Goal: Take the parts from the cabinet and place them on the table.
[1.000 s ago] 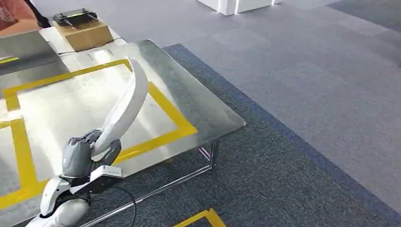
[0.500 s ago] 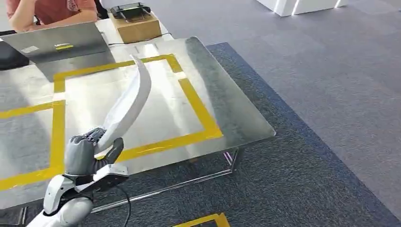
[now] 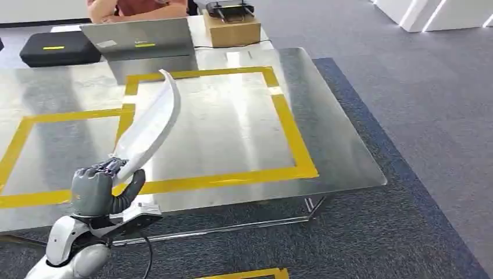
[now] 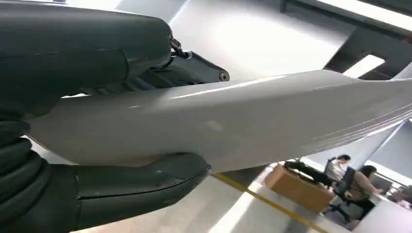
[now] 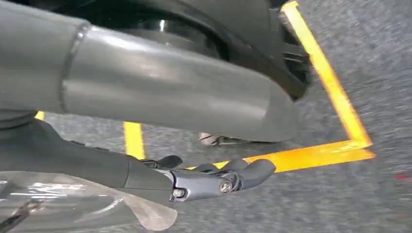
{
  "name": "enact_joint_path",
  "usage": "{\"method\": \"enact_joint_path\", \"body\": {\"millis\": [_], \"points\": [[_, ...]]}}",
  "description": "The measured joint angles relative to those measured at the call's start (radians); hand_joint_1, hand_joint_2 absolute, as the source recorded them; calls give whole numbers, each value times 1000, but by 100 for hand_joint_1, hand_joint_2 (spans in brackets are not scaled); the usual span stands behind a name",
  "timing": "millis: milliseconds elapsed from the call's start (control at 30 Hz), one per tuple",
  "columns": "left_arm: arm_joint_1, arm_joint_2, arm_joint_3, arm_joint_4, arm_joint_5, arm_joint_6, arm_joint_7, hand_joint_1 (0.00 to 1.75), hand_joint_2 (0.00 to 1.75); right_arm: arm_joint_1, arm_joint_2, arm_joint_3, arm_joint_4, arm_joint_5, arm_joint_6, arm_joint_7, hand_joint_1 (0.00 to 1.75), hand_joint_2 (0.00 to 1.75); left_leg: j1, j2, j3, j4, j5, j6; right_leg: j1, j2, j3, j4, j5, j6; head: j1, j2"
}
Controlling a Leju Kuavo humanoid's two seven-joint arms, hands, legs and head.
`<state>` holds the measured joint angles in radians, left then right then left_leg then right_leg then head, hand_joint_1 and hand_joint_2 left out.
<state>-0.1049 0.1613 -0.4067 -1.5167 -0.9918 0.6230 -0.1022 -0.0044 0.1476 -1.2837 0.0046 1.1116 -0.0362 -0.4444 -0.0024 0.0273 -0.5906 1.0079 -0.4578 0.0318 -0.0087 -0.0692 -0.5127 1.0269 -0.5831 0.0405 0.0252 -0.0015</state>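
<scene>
We noted the left hand [image 3: 100,192] at the near edge of the table [image 3: 343,145], its grey fingers wrapped around the lower end of a long, curved white part [image 3: 152,125]. The part rose from the grip and arched out above the steel tabletop, its tip over the far corner of a yellow taped square [image 3: 290,125]; we could not tell whether it touched the surface. In the left wrist view the thumb [image 4: 141,182] pressed on one face of the white part [image 4: 233,121], with darker fingers on the other. The right hand [image 5: 218,179] hung over grey carpet and yellow floor tape, and we could not tell its state. Beyond the table stood a laptop [image 3: 139,39], a black case [image 3: 58,48] and a cardboard box [image 3: 234,29], with a person [image 3: 139,7] seated behind.
</scene>
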Motion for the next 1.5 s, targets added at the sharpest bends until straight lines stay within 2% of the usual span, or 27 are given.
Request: {"method": "enact_joint_path", "body": {"millis": [33,67,100,133,167,200,233,267,300,333,433,467,500,533,567,733,767,800,867,900,1067,1200,1500], "points": [[-6,-2,0,0,1,0,3,175,175,0,0,1,0,-3,0,-1,0,0,2,-13,-1,0,1,3,-1,38,-29,64,-35,1,3,0],[-6,-3,0,0,0,0,7,175,175,1,0,3,0,-5,0,0,0,0,2,-25,-2,0,1,5,-2,56,-71,146,-70,3,7,0],[-5,-3,0,0,0,0,8,175,175,4,0,6,0,-5,0,0,0,0,2,-38,-2,0,1,5,-2,64,-116,229,-100,5,6,0],[-2,-3,-1,0,-2,0,9,175,175,5,0,6,0,-7,0,0,0,0,2,-53,-2,1,1,6,-2,66,-154,291,-112,7,6,0],[-1,-3,-2,0,-2,0,10,175,175,6,0,7,0,-8,0,0,0,0,2,-67,-1,2,0,5,-3,67,-170,299,-95,7,6,0],[-1,-3,-2,0,-2,0,10,175,175,6,0,9,0,-8,0,0,0,0,3,-83,0,2,0,5,-3,68,-160,254,-50,6,6,0],[-1,-3,-2,0,-2,0,11,175,175,6,0,11,0,-8,0,0,0,0,5,-98,2,3,-1,3,-4,73,-131,175,3,6,6,0],[-1,-3,-2,0,-2,0,12,175,175,5,-1,15,0,-9,0,0,0,0,7,-111,4,5,-3,0,-6,89,-92,82,54,5,6,0],[-1,-3,-2,0,-3,0,13,175,175,5,-1,15,0,-11,0,0,0,0,8,-123,3,9,-7,-6,-13,139,-63,10,75,4,7,0],[-4,-3,-2,0,-5,0,15,175,175,5,-1,16,0,-14,0,0,0,0,3,-137,-7,19,-9,-13,-19,177,-51,-12,62,2,6,0],[1,-3,-2,0,-11,-1,17,175,175,7,-1,19,0,-23,3,0,0,0,12,-163,-14,9,3,-32,-10,149,-46,-7,65,-18,7,0],[1,0,-2,0,-13,0,17,175,175,5,0,21,0,-23,7,0,0,0,7,-174,-11,2,7,-37,-13,140,-42,-14,68,-23,5,0],[2,-1,-2,0,-14,-1,17,175,175,5,-1,22,0,-24,8,0,0,0,10,-167,-5,6,2,-18,-18,140,-43,-19,65,-16,5,0],[-2,-1,-2,0,-14,0,17,175,175,4,-1,23,0,-24,9,0,0,0,5,-166,-3,1,5,2,-20,138,-44,-20,66,-17,-2,0],[-2,-1,-2,0,-14,0,17,175,175,2,-1,23,0,-24,10,1,0,0,5,-166,-2,0,5,9,-18,136,-38,-19,66,-17,2,0],[-13,0,-6,6,-24,-26,29,175,175,3,-2,28,0,-29,26,21,0,0,8,-156,0,-3,6,9,-9,143,-39,-18,67,-26,0,0],[-17,0,-6,10,-24,-29,31,175,175,3,-2,31,0,-31,27,23,0,0,8,-155,0,-4,7,7,-9,144,-39,-18,67,-26,0,0],[-22,0,-6,15,-26,-32,31,175,175,2,-2,31,0,-32,29,25,0,0,9,-154,0,-5,7,-1,-9,144,-40,-18,67,-27,0,0],[-29,0,-8,21,-27,-34,32,175,175,2,-2,33,0,-35,31,27,0,0,12,-154,0,-8,6,-29,-8,144,-40,-17,66,-28,0,0],[-32,0,-8,25,-32,-38,35,175,175,2,-3,34,0,-35,32,28,0,0,12,-154,0,-8,5,-35,-7,144,-40,-17,66,-28,0,0],[-81,13,-10,100,-63,-84,79,175,175,-4,-7,52,0,-31,39,38,0,0,11,-152,-1,-7,4,-37,-9,145,-39,-18,66,-28,0,0],[-104,20,-9,144,-65,-87,81,175,175,-6,-10,64,0,-32,40,39,0,0,9,-152,-1,-6,4,-37,-11,145,-37,-21,67,-27,0,0],[-113,24,-9,175,-66,-87,81,175,175,-7,-11,72,0,-32,40,39,0,0,8,-152,-1,-4,3,-36,-12,145,-36,-23,67,-26,0,0]]}}
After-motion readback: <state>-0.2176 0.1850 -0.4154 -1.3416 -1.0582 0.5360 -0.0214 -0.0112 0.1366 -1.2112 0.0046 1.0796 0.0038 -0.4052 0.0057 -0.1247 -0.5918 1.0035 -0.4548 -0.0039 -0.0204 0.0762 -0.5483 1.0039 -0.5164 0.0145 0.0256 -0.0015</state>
